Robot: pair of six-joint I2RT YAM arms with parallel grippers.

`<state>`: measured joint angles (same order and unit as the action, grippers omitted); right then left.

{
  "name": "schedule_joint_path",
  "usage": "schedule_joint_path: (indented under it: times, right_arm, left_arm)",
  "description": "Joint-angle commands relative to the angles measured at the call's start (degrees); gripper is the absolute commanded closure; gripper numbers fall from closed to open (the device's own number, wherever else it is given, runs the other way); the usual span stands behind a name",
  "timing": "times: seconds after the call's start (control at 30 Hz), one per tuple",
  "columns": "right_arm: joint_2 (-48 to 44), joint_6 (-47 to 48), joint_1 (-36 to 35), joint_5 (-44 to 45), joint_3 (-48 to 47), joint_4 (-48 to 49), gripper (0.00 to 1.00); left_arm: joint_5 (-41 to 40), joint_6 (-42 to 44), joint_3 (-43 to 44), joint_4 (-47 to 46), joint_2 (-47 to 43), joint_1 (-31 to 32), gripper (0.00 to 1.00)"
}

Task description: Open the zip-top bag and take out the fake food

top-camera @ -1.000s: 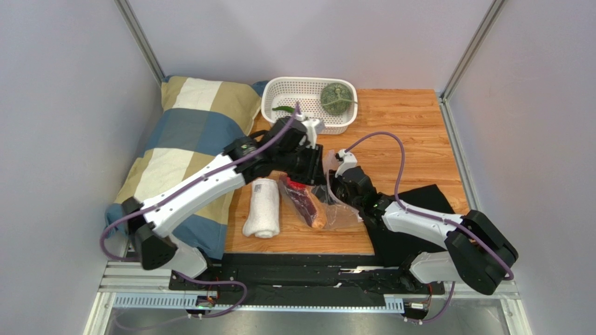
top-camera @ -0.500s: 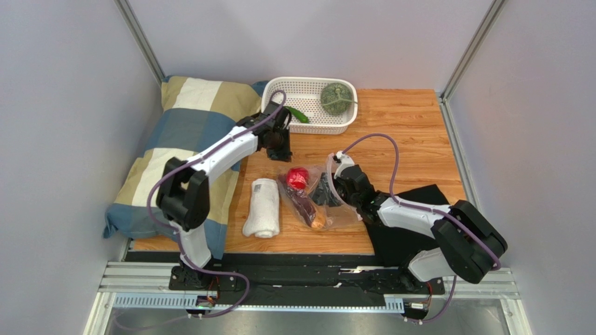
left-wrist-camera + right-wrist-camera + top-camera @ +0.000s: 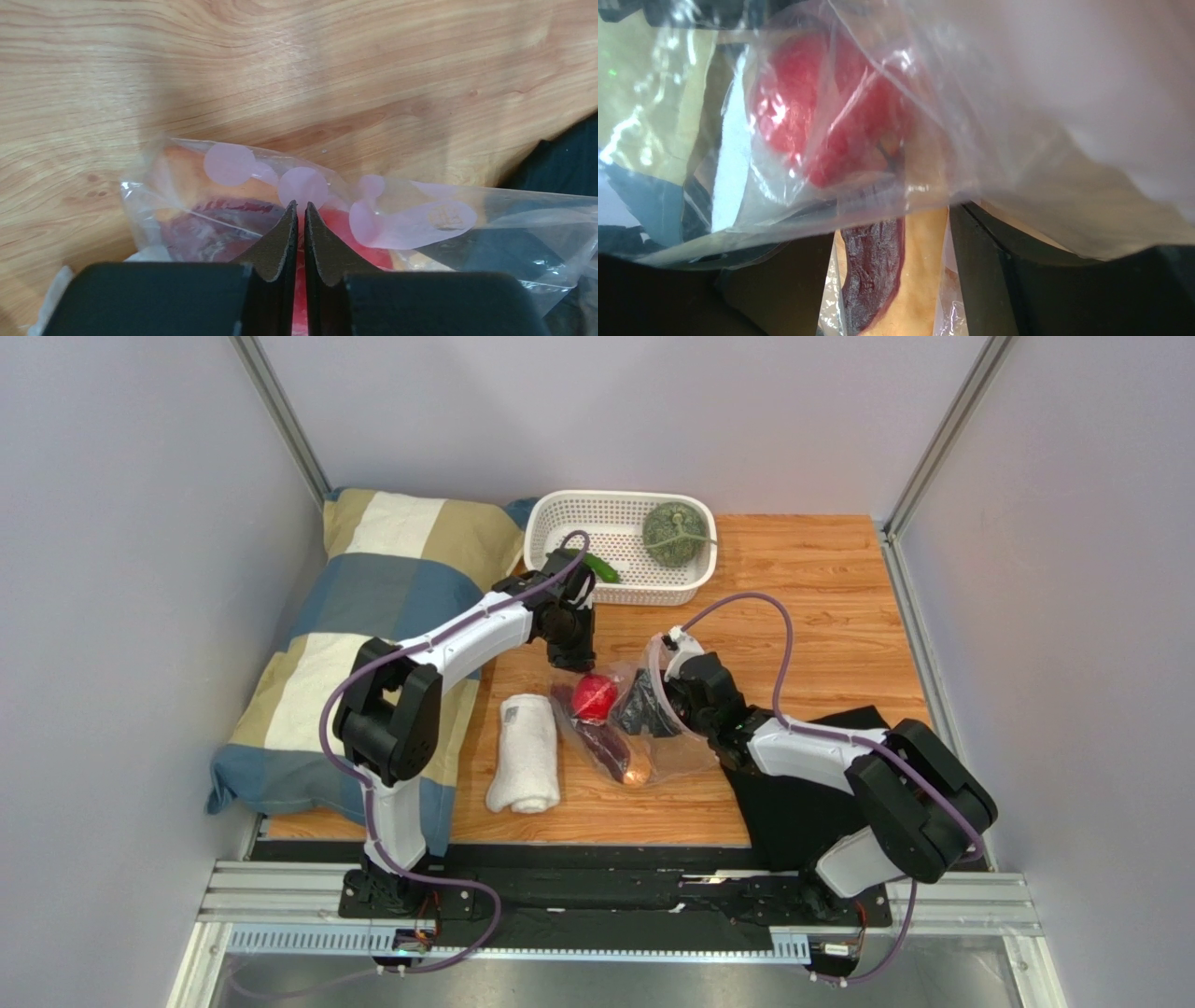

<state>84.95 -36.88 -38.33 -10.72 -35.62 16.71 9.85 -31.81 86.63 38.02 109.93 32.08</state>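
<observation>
The clear zip-top bag (image 3: 659, 742) lies mid-table with a red tomato (image 3: 593, 696) and a purple-and-orange piece (image 3: 615, 751) inside it. My left gripper (image 3: 575, 661) is at the bag's far-left edge; in the left wrist view it (image 3: 298, 208) is shut, its tips pinching the dotted bag film (image 3: 421, 217) over the tomato (image 3: 347, 234). My right gripper (image 3: 648, 707) is at the bag's right side. It (image 3: 896, 234) stands open under bag film (image 3: 1018, 105), the purple-and-orange piece (image 3: 871, 273) showing between its fingers, the tomato (image 3: 808, 126) beyond.
A white basket (image 3: 554, 546) at the back holds a bumpy green vegetable (image 3: 675, 532) and a slim green pepper (image 3: 601, 567). A rolled white towel (image 3: 526, 749) lies left of the bag. A checked pillow (image 3: 351, 630) fills the left side, a black cloth (image 3: 828, 798) the right front.
My left arm came down from high over the bag's mouth to the bag's far-left edge and its jaws closed. My right gripper opened wider. The tomato and bag shifted a little toward the back.
</observation>
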Motion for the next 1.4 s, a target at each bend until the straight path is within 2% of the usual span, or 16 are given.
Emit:
schedule_joint_path:
  times: [0.0, 0.27, 0.37, 0.57, 0.77, 0.9, 1.0, 1.2, 1.37]
  right_arm:
    - [1.10, -1.00, 0.27, -1.05, -1.65, 5.69, 0.32]
    - [3.91, -1.79, 0.36, -2.29, -2.18, 8.51, 0.26]
    - [2.42, -2.05, 0.80, -1.93, -1.04, 7.81, 0.25]
    - [-2.33, -0.38, 1.85, -2.99, 1.69, 4.92, 0.25]
    - [-2.77, -0.38, 2.11, -4.13, 3.19, 5.52, 0.25]
    - [-2.07, -0.12, 2.11, -4.83, 2.40, 5.61, 0.25]
    - [-1.45, 0.06, 2.12, -5.36, 1.61, 5.61, 0.25]
    - [-1.01, -0.12, 2.12, -6.59, 1.16, 6.40, 0.23]
    - [-0.57, -0.47, 2.20, -7.21, 0.99, 7.63, 0.19]
  left_arm:
    - [4.91, -0.62, -0.85, -1.46, -1.48, 2.46, 0.90]
    - [11.33, -2.38, -1.47, -4.36, 0.19, 5.89, 0.94]
    - [2.14, 0.78, 0.99, 2.65, -1.46, 5.63, 0.94]
    - [-7.28, 6.67, 3.10, 9.35, -7.97, 3.52, 0.87]
    - [-9.41, 4.57, 0.74, 10.67, -12.80, 1.94, 0.85]
    - [-12.74, 3.51, -0.06, 14.18, -13.34, 1.24, 0.93]
    - [-15.21, 3.51, -1.99, 15.51, -13.51, 1.15, 0.94]
    - [-10.29, 3.78, -3.04, 13.40, -9.13, 0.97, 0.94]
    - [-1.50, 3.78, -3.40, 5.94, -5.61, 2.46, 0.94]
